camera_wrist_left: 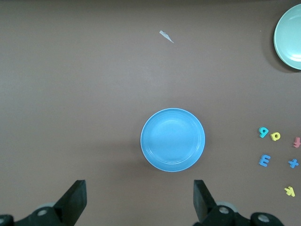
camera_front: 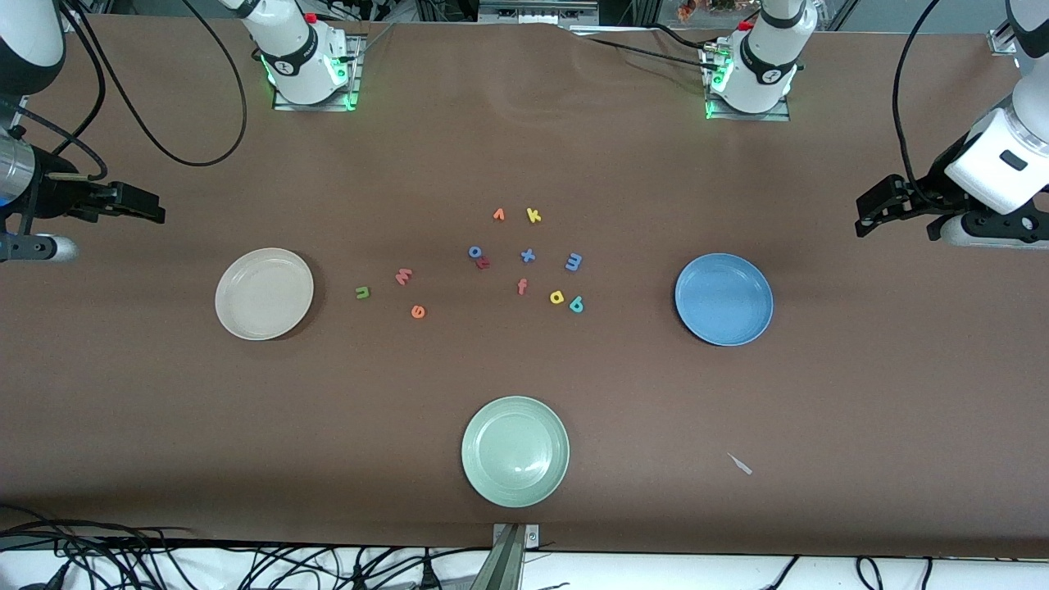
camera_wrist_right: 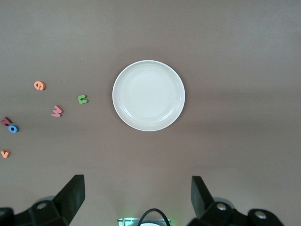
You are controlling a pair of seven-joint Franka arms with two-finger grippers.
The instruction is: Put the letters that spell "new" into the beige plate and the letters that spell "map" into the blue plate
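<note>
Even, bright overhead light, sharp focus; soft shadows beside the beige plate (camera_front: 264, 293) and blue plate (camera_front: 724, 298).

— Where do the plates sit?
— The round cream-beige plate (camera_front: 264, 293) lies bare, green n (camera_front: 363, 292), pinkish w (camera_front: 403, 276), orange e (camera_front: 418, 310) beside it.
— And the sky-blue plate (camera_front: 724, 298)?
— Bare too; blue m (camera_front: 574, 261), yellow a (camera_front: 557, 297), teal p (camera_front: 576, 305) lie nearby.

Brown-covered table (camera_front: 524, 147), black cables (camera_front: 164, 565) along its edge.

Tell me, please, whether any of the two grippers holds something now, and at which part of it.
Nothing is held. The left gripper and the right gripper are both open and empty, each waiting at its own end of the table.
</note>
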